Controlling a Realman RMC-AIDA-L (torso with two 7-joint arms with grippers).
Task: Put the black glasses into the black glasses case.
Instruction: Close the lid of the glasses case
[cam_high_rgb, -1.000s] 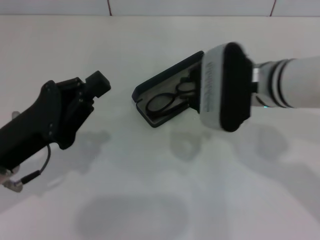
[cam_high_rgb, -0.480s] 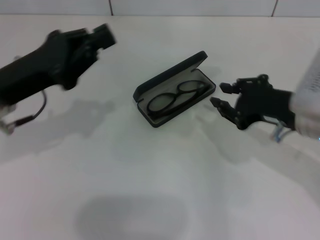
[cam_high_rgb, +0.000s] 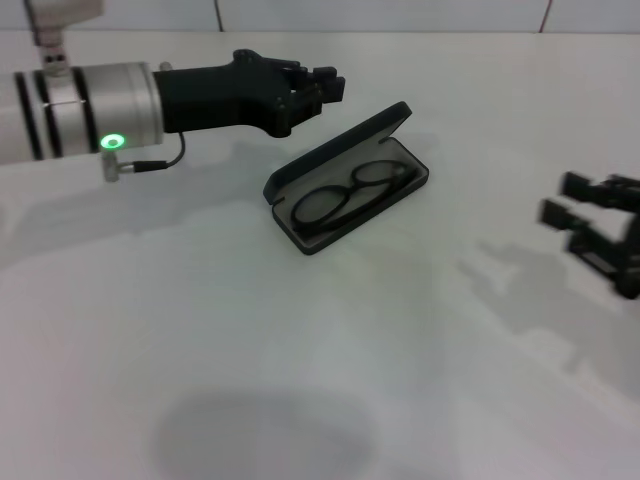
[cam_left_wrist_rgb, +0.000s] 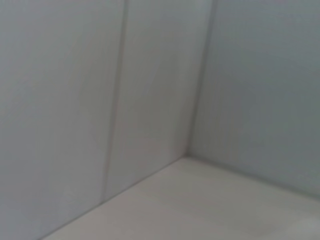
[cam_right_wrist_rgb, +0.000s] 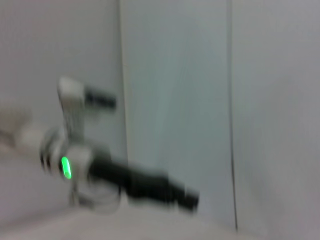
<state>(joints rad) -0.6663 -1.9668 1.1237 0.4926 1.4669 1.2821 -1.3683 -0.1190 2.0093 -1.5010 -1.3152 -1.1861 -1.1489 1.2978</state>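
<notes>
- The black glasses case (cam_high_rgb: 345, 180) lies open on the white table (cam_high_rgb: 300, 380), its lid raised along the far edge; its long axis runs diagonally, the near end toward the robot's left and the far end toward its right.
- The black glasses (cam_high_rgb: 350, 193) lie inside the case on the grey lining, folded flat, along that same diagonal.
- The left gripper (cam_high_rgb: 325, 85) hangs just beyond the case's lid — the nearer of the two by a clear margin. Its fingertips sit close together and hold nothing.
- The right gripper (cam_high_rgb: 570, 200) is well apart from the case on the robot's right, fingers spread and empty.
- Judgement: the glasses are in, so closing the lid — if wanted — falls to the left gripper, pushing it toward the robot.
</notes>
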